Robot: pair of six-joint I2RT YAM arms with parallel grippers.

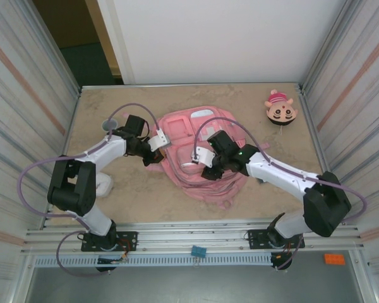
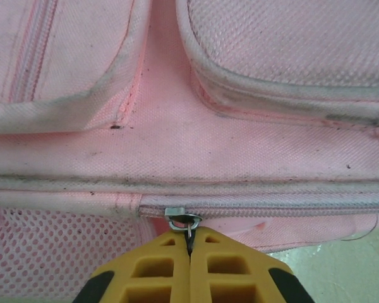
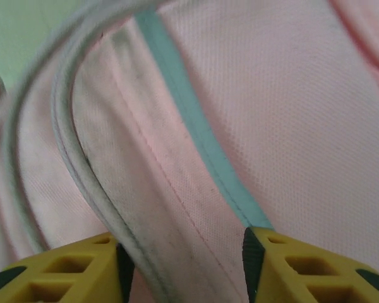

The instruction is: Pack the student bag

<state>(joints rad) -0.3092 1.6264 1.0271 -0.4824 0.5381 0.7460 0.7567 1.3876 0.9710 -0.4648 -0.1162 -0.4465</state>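
**Pink bag mid-tabletop, left side has the zipper**

So, the student bag (image 1: 183, 123) is lying flat around the middle of the tabletop (image 1: 145, 202), front pockets facing up, and both arms are reaching onto it. The left fingers (image 2: 170, 271) are at the bag's left edge, pressed tight together and pinching the little metal zipper pull (image 2: 189, 226). That zipper runs along a seam just below two of the front pockets, and there's a mesh side pocket (image 2: 50, 252) to the left of the fingers.

The right fingers (image 3: 290, 268) are over the near-right part of the bag and they're spread apart. A fold of pink fabric sits in the gap between them, with a grey piped edge (image 3: 69, 158) against the left finger and a pale teal strip (image 3: 189, 126) running to the right one. Can't tell if they're actually squeezing it.

Also, a small cartoon plush (image 1: 280, 108) sits in the far right corner, well apart from the bag.
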